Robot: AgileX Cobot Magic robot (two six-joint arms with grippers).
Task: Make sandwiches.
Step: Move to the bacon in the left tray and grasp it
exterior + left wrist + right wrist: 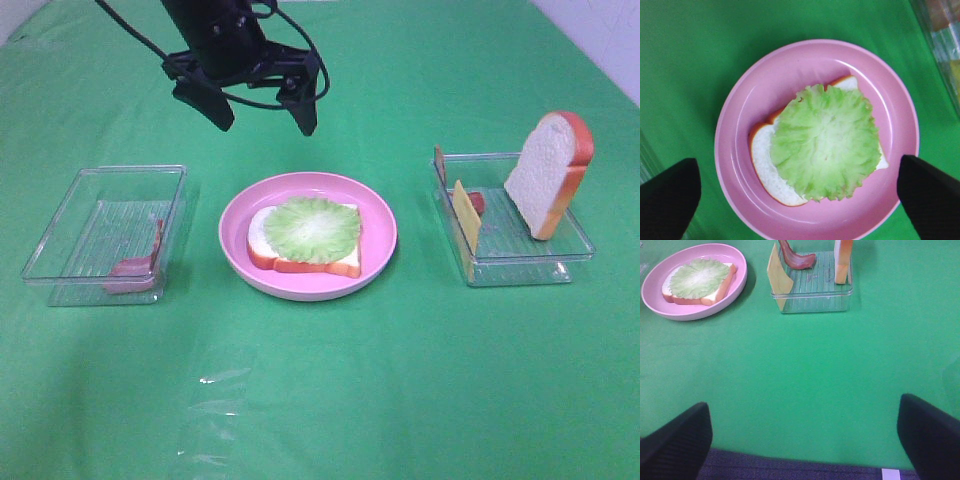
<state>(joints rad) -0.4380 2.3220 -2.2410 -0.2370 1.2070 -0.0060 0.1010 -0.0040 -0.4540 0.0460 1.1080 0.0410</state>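
The left hand (266, 125), spread and empty, hangs over the lettuce (312, 228); the tray (100, 225) with bacon (135, 266) lies nearest to this hand.

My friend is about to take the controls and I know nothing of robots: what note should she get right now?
Both open and empty: left tool over the plate, right tool away from it.
Done: bread on the plate, lettuce on top.
To do: add bacon from the left tray, then cheese and the second slice from the right tray.
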